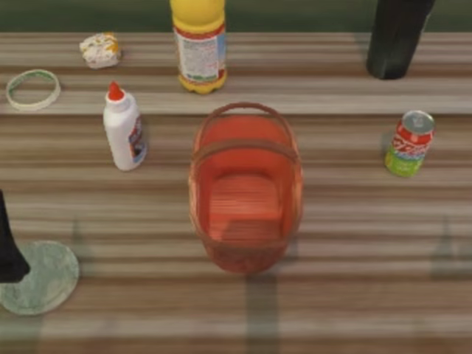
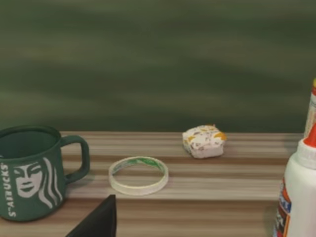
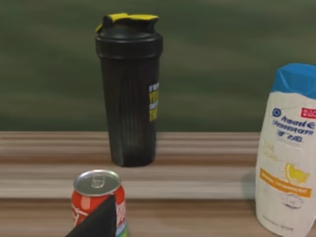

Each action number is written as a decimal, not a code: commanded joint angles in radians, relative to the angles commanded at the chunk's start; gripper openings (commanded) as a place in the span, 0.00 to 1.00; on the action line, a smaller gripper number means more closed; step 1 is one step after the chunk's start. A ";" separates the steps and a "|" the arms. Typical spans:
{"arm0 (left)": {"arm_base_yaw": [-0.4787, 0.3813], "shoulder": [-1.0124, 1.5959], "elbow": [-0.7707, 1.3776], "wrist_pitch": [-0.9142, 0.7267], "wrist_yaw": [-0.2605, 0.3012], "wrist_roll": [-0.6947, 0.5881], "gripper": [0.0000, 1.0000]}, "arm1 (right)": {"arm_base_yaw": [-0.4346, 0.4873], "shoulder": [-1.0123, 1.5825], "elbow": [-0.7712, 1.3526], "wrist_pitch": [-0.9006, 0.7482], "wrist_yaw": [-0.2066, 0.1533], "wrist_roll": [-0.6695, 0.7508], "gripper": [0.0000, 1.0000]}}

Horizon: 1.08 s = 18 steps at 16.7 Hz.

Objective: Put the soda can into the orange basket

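Note:
The soda can (image 1: 409, 144), red above, lime-green below with a silver top, stands upright on the table's right side. It is well apart from the orange basket (image 1: 243, 199), which sits empty at the centre with its handle arched over it. In the right wrist view the can (image 3: 94, 192) is close, and a dark part of my right gripper (image 3: 98, 222) overlaps its lower side. A dark part of my left gripper (image 2: 98, 222) shows low in the left wrist view, over bare table near the tape ring. Part of my left gripper shows at the left edge of the top view.
A yellow bottle (image 1: 198, 44) stands behind the basket and a white glue bottle (image 1: 124, 129) to its left. A tape ring (image 1: 33, 89) and a crumpled white packet (image 1: 100, 50) lie far left. A black shaker (image 1: 397, 37) stands behind the can, beside a shampoo bottle (image 3: 291, 148). A green mug (image 2: 29, 173) sits left.

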 joint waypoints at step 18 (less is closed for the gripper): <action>0.000 0.000 0.000 0.000 0.000 0.000 1.00 | 0.105 1.227 1.121 -0.719 -0.004 -0.300 1.00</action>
